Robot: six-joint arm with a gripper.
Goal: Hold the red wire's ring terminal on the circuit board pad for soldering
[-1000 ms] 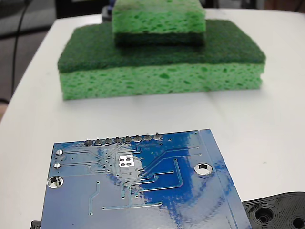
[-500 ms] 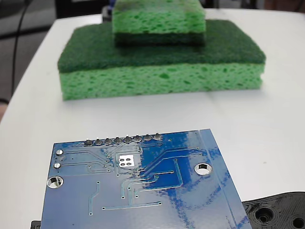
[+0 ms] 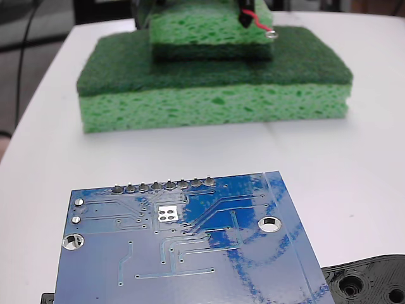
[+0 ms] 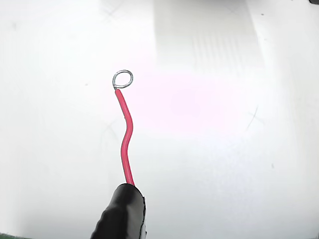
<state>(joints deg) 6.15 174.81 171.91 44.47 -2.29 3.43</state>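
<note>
The red wire (image 3: 259, 25) hangs at the top of the fixed view, in front of the small upper sponge, far behind the circuit board (image 3: 190, 259). My gripper's black tip (image 3: 247, 16) is cut off by the top edge and the wire's ring terminal (image 3: 272, 35) points down and right. The pad (image 3: 168, 213) lies bare on the board, just below the row of solder pins (image 3: 163, 186). In the wrist view the red wire (image 4: 125, 134) curves up from my gripper's black tip (image 4: 122, 211) to the ring terminal (image 4: 123, 78), over white table. My gripper's black tip shows, holding the red wire; the wire is carried in the air.
A small green sponge (image 3: 209, 28) sits on a large green sponge (image 3: 215, 88) at the back of the white table (image 3: 354, 171). A black plastic piece with holes (image 3: 370, 282) lies at the board's right. The board has silver-rimmed mounting holes (image 3: 270, 224).
The red wire with its ring has come into the fixed view at the top, in front of the upper sponge. Reflections on the board have shifted; the board has not moved.
</note>
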